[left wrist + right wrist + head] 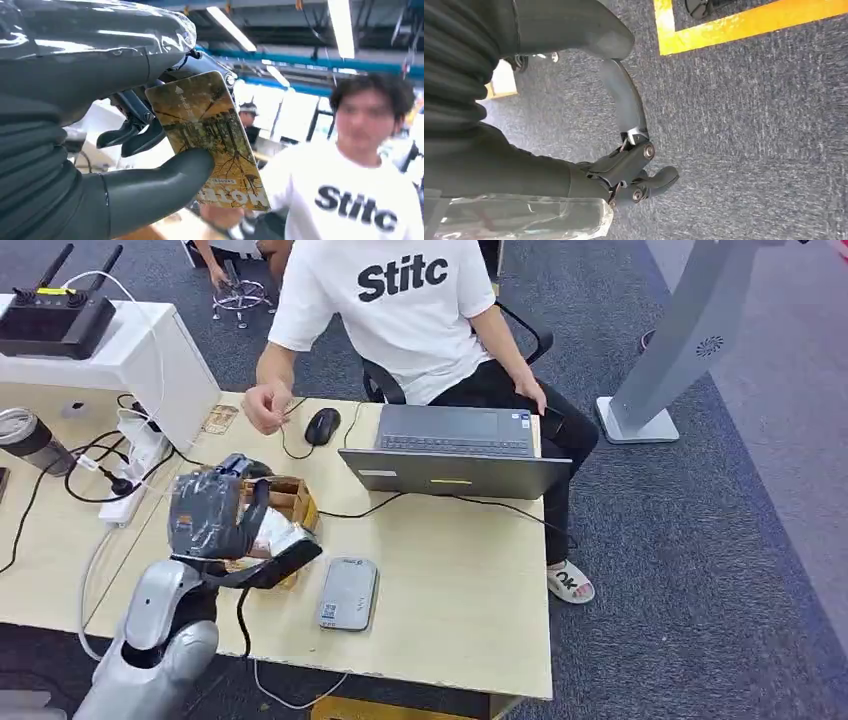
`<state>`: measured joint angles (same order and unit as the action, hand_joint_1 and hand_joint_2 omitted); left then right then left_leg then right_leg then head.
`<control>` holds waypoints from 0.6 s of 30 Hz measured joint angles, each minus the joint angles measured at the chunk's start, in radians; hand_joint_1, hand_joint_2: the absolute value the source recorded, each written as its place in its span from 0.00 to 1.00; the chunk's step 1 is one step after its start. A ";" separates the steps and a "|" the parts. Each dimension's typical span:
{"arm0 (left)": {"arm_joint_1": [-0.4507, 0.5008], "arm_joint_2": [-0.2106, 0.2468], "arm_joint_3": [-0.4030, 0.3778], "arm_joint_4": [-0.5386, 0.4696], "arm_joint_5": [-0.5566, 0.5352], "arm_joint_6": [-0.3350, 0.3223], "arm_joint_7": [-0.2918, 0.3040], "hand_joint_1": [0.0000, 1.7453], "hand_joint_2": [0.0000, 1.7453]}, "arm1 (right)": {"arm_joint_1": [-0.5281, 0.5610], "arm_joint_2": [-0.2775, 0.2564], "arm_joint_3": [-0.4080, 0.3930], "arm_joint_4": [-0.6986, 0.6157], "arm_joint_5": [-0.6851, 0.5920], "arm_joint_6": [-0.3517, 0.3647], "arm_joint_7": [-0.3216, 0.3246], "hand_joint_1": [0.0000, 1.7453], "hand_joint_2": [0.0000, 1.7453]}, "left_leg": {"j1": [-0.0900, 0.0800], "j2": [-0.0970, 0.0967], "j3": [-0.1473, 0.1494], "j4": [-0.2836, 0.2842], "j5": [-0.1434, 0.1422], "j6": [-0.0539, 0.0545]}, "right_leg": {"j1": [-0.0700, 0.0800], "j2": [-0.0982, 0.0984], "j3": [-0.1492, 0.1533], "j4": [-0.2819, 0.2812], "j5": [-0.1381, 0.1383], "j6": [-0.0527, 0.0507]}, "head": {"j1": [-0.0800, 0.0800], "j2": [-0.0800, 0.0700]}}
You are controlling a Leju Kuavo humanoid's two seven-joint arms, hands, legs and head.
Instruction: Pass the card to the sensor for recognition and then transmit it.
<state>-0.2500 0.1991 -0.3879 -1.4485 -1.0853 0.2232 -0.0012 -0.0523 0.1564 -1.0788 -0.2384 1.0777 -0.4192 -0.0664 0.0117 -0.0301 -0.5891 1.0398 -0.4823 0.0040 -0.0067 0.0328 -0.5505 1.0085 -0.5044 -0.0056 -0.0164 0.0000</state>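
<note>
A pale wooden counter stands on grey carpet, with a person in a white shirt seated at its far side behind an open laptop. Your left hand is raised over the left part of the counter, just above a small cardboard box, and it pinches the card between thumb and fingers; the left wrist view shows the card upright, its yellow printed face clear. The flat grey sensor lies on the counter near and to the right of that hand, well apart from the card.

To do this step well, carry the card right and down, turn it flat, and bring its face squarely over the sensor's top. Keep the pinch firm; the grip looks narrow and could slip.

Your right hand hangs over the carpet, fingers curled in on nothing.
</note>
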 joint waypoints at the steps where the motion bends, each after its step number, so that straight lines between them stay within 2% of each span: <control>1: 0.001 0.006 0.011 -0.015 0.012 0.006 -0.008 1.00 1.00 | 0.000 0.000 -0.003 0.000 0.000 0.000 0.000 0.00 1.00 | 0.000 0.000 0.000 0.000 0.000 0.000 | 0.000 0.000 0.000 0.000 0.000 0.000 | 0.000 0.000; 7: 0.001 0.033 0.086 -0.103 0.089 0.019 -0.034 1.00 1.00 | 0.001 0.000 -0.013 0.000 -0.004 -0.001 -0.006 0.00 1.00 | 0.000 0.000 0.000 0.000 0.000 0.000 | 0.000 0.000 0.000 0.000 0.000 0.000 | 0.000 0.000; 11: 0.002 0.069 0.155 -0.149 0.106 0.007 -0.026 1.00 1.00 | 0.001 0.000 -0.019 0.000 -0.007 -0.003 -0.007 0.00 1.00 | 0.000 0.000 0.000 0.000 0.000 0.000 | 0.000 0.000 0.000 0.000 0.000 0.000 | 0.000 0.000; 14: 0.014 0.115 0.214 -0.153 0.086 -0.008 0.010 1.00 1.00 | 0.001 -0.001 -0.024 0.000 -0.010 -0.007 -0.007 0.00 1.00 | 0.000 0.001 0.000 0.000 0.000 0.000 | 0.000 0.001 0.000 0.001 0.000 0.000 | 0.000 0.000; 18: 0.035 0.160 0.331 -0.136 0.088 -0.002 0.009 1.00 1.00 | 0.001 -0.004 -0.036 0.000 -0.008 -0.010 -0.003 0.00 1.00 | 0.001 0.001 0.000 0.000 0.000 0.000 | 0.000 0.001 -0.001 0.001 0.000 0.000 | 0.000 0.000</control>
<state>-0.2149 0.3590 -0.0566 -1.5847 -0.9976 0.2209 0.0080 -0.0511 0.1526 -1.1147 -0.2384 1.0700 -0.4295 -0.0690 0.0123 -0.0293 -0.5889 1.0394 -0.4823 0.0038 -0.0064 0.0337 -0.5511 1.0092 -0.5047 -0.0060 -0.0164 0.0000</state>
